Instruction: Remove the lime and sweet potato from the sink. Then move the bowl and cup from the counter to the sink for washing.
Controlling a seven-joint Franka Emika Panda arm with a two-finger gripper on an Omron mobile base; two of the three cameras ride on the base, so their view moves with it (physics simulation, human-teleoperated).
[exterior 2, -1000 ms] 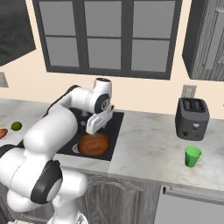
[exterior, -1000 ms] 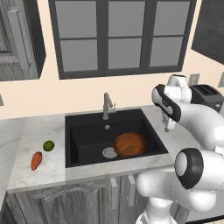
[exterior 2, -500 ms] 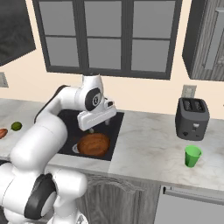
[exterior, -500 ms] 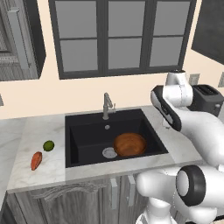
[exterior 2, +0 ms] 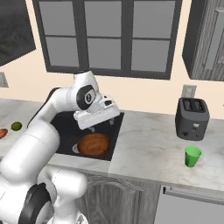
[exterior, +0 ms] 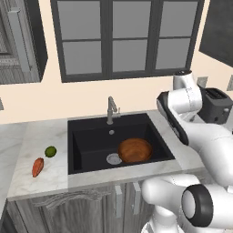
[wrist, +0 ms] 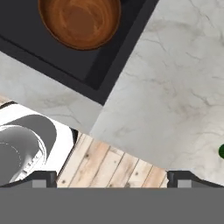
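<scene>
Left base: lime (exterior: 50,151) and sweet potato (exterior: 37,167) sit on the worktop (exterior: 41,182), well off to the far side of the sink (exterior: 91,145) from my end effector. Bowl (exterior: 135,150) is in the basin beside the drain. So I read three of four items as done.

Right base: end effector (exterior 2: 92,128) hangs over the sink's near-right corner, just above and beside the bowl (exterior 2: 93,144), apart from it. Cup (exterior 2: 192,156) stands upright on the worktop (exterior 2: 148,148), well away to the side, in front of the toaster (exterior 2: 192,118).

Hand: fingertips (wrist: 40,178) spread as wide as they go, nothing between them. Bowl (wrist: 79,21) is ahead in the sink (wrist: 52,57); a dark green sliver at the frame edge is probably the cup (wrist: 222,151).

Step in hand: fetching the cup. Next move needs a swing across the worktop, descend around the cup, close, carry back to the sink without clipping the bowl.
</scene>
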